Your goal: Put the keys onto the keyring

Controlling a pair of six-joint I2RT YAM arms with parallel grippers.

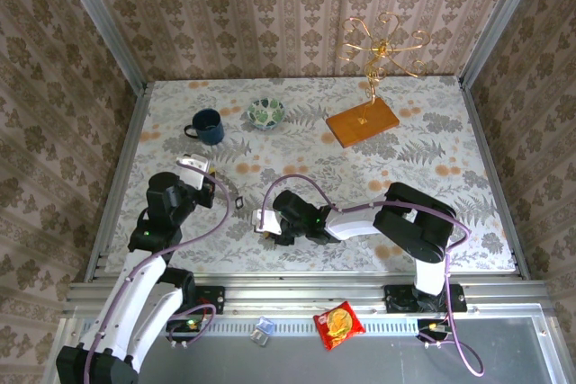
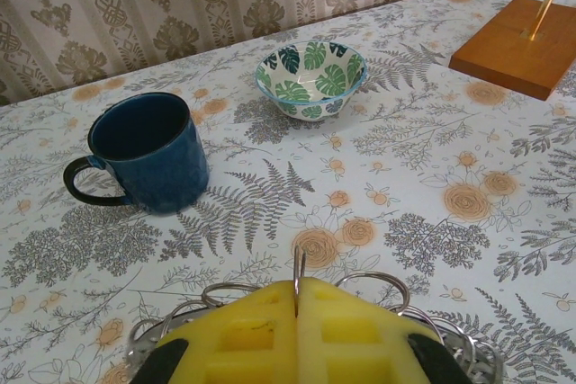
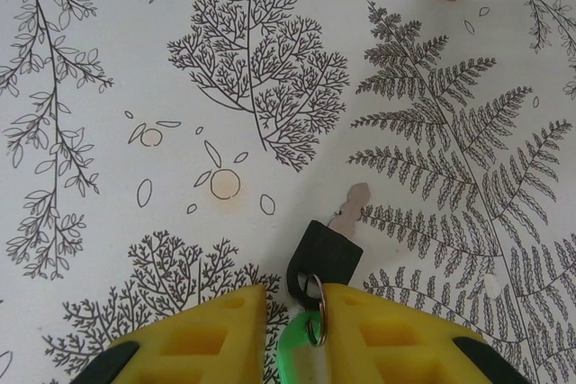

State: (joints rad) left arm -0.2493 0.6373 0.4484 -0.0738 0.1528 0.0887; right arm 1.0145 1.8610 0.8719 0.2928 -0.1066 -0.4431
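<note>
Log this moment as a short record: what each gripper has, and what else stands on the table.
left gripper: shut on the keyring, a thin wire loop standing up between its pads
right gripper: low over the table, green key between its pads, not yet gripped
black key: joined to the green key by a small ring, blade pointing away from the gripper
keys on keyring: not yet
far side: blue mug, leaf-patterned bowl, wooden stand base
</note>
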